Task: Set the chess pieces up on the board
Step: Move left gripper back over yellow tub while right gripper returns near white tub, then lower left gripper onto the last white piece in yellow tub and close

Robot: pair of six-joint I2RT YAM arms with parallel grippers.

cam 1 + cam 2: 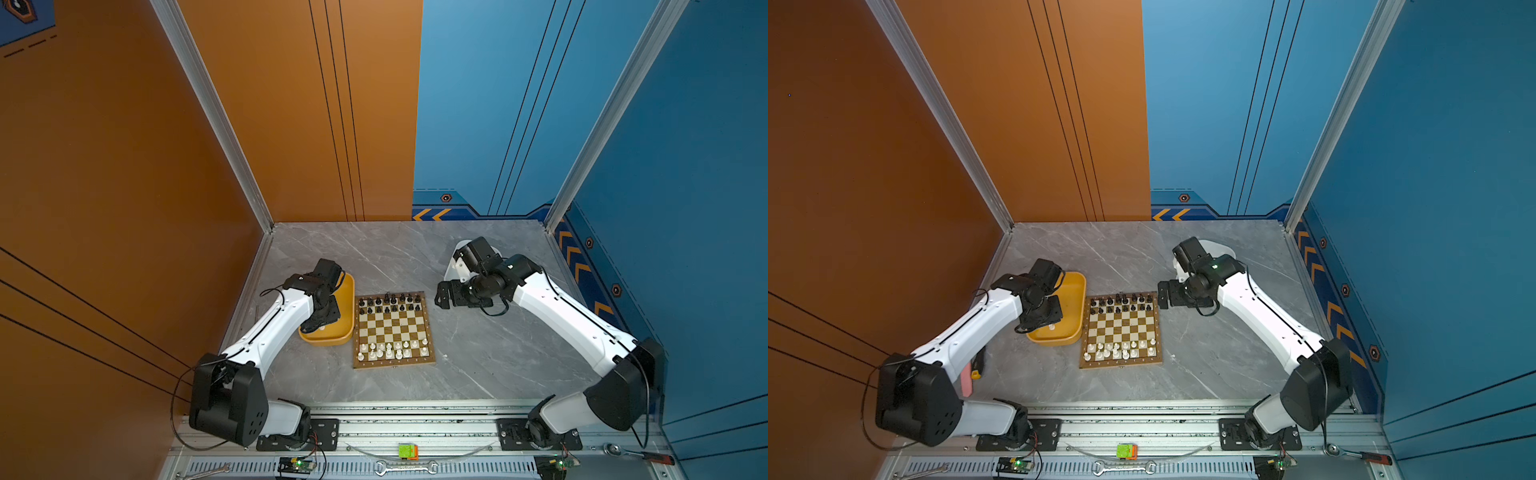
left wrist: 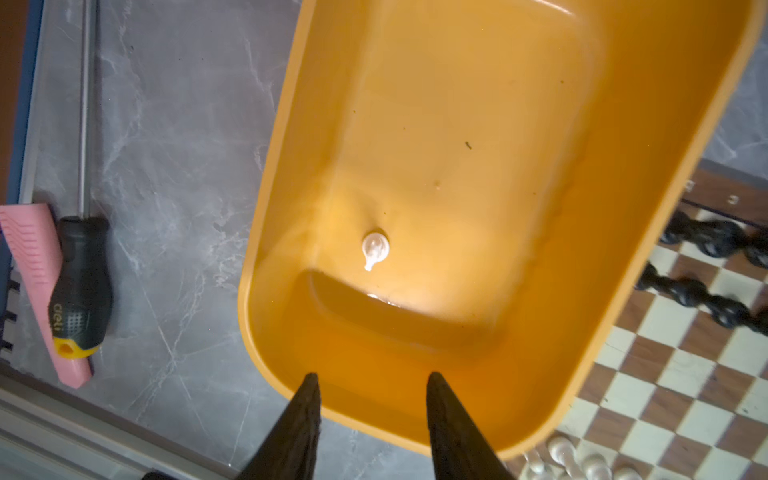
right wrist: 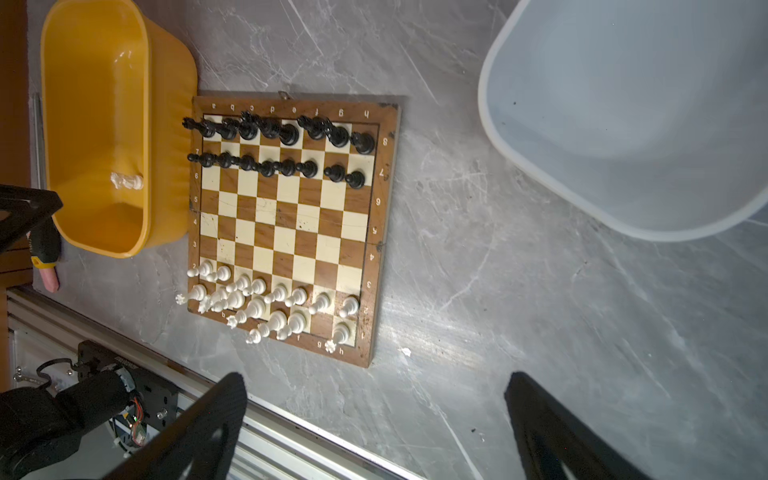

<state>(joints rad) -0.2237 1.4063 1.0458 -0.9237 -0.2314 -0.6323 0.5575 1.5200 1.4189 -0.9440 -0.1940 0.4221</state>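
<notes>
The board (image 1: pixel 392 328) lies mid-table, its brown lettered rim (image 3: pixel 384 174) plain in the right wrist view. Black chess pieces (image 1: pixel 390 303) fill its two far rows. White chess pieces (image 3: pixel 257 307) crowd the two near rows unevenly, bunched toward the a-file side. One white piece (image 2: pixel 375 249) lies alone on the floor of the yellow tub (image 2: pixel 623 124). My left gripper (image 2: pixel 372 376) hangs open over that tub's near wall, nothing between its fingers, short of the piece. My right gripper (image 1: pixel 442 297) stands wide open and empty, above the table just right of the board's far corner.
The yellow tub (image 1: pixel 347 320) touches the board's left edge. A white tub (image 3: pixel 623 124) sits at the back right, partly behind my right arm. A screwdriver (image 2: pixel 83 291) and a pink tool (image 2: pixel 37 270) lie left of the yellow tub. A wrench (image 1: pixel 405 467) rests on the front rail.
</notes>
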